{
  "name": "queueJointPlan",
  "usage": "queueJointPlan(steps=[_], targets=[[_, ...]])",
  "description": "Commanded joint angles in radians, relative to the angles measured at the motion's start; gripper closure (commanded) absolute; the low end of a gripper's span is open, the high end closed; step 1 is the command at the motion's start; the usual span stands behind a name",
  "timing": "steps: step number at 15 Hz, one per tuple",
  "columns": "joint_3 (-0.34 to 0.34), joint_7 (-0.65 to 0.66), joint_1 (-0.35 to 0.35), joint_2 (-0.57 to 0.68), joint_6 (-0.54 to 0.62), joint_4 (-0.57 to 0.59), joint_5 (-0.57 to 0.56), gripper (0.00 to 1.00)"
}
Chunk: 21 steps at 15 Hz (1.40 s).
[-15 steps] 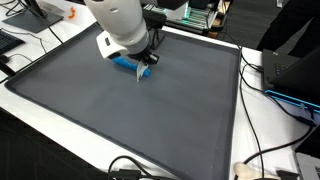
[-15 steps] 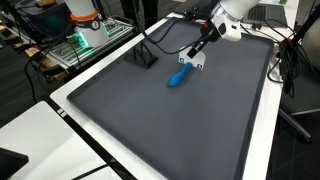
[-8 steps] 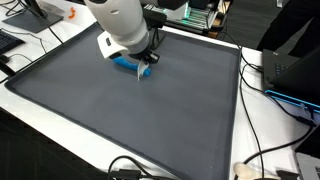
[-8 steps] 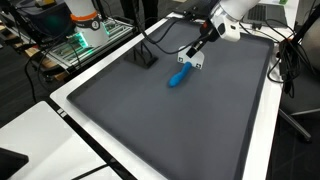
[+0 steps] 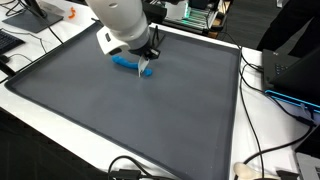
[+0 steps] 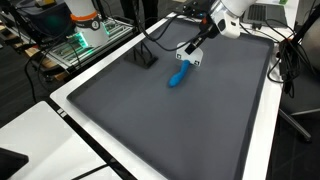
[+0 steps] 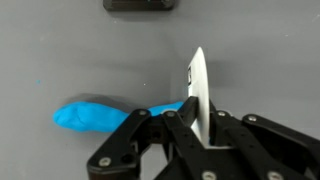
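My gripper is shut on a thin white flat piece that stands upright between the fingers. In both exterior views the gripper hangs just above the dark grey mat, with the white piece in its jaws. A blue elongated object lies flat on the mat right beside the gripper, and shows in both exterior views. The gripper does not touch it.
A small black block lies on the mat near the blue object. The mat sits on a white table with cables along its edges. An equipment rack stands off the table.
The gripper, still shut on the white piece, has moved slightly up and toward the mat's far edge. The blue object has not moved.
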Motion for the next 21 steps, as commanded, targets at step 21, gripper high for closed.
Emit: queueJointPlan(steps=[21], targets=[[-0.027, -0.016, -0.025, -0.055, -0.012, -0.007, -0.029, 0.98]])
